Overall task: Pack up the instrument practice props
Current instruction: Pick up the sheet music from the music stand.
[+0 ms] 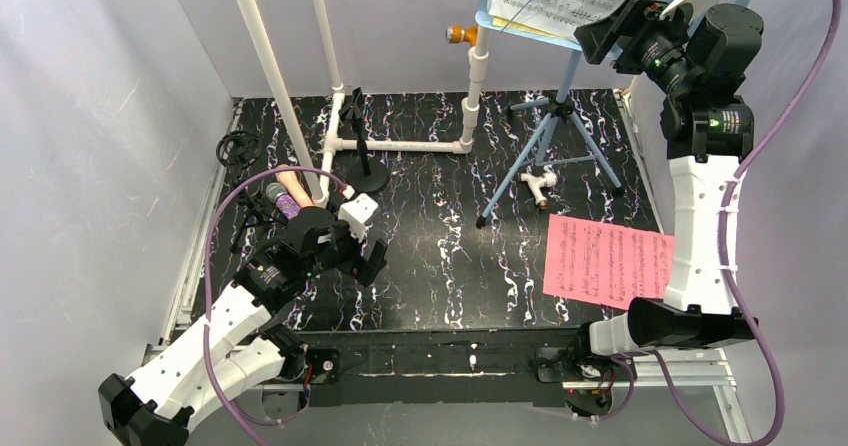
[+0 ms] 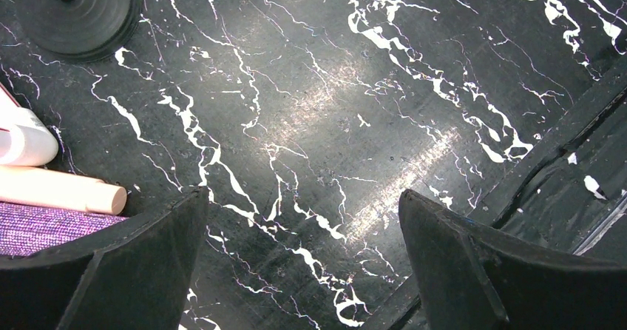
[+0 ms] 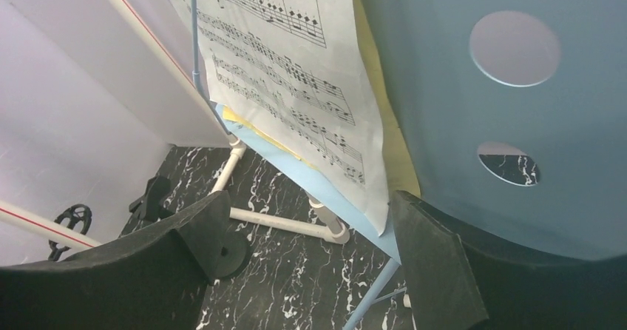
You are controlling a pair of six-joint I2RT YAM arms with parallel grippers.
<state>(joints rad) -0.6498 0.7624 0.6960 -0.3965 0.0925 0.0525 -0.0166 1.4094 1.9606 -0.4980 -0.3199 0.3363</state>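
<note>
Counts: 2 mics, 1 round-base mount, 1 music rack, 3 sheets (1 white, 1 yellow, 1 pink), 2 grippers.

Mics: pink mic (image 2: pixel 60 189) and purple glitter mic (image 2: pixel 35 226) lie flat side by side at the table's (image 1: pixel 450 266) left-mid, just beside the L arm's wrist. In the L wrist view both long axes run roughly left-right. The pink mic's butt end points toward the gap between the fingers; the purple one runs under the L-hand finger.

Round-base mount (image 1: pixel 368 178) stands upright, stem vertical, just inside the white pipe frame (image 1: pixel 400 147), a bit beyond the mics.

Music rack (image 3: pixel 510 100): light-blue, perforated, at rear right on spread tripod legs, desk tilted back. White sheet (image 3: pixel 296 71) rests on its face, staves running across, w/ yellow sheet (image 3: pixel 403 160) peeking out behind it.

Pink sheet (image 1: pixel 608 259) lies flat at front right, long axis left-right w/ a slight tilt, right edge under the R arm's white link.

L gripper (image 2: pixel 302 197): low over bare marbled table, fingers spread fully wide, nothing between them.

R gripper (image 3: pixel 309 204): raised at the rack, fingers wide apart, lower corner of the white sheet and the desk's edge just above the gap. Nothing clamped; can't tell if the pads touch the rack.
</note>
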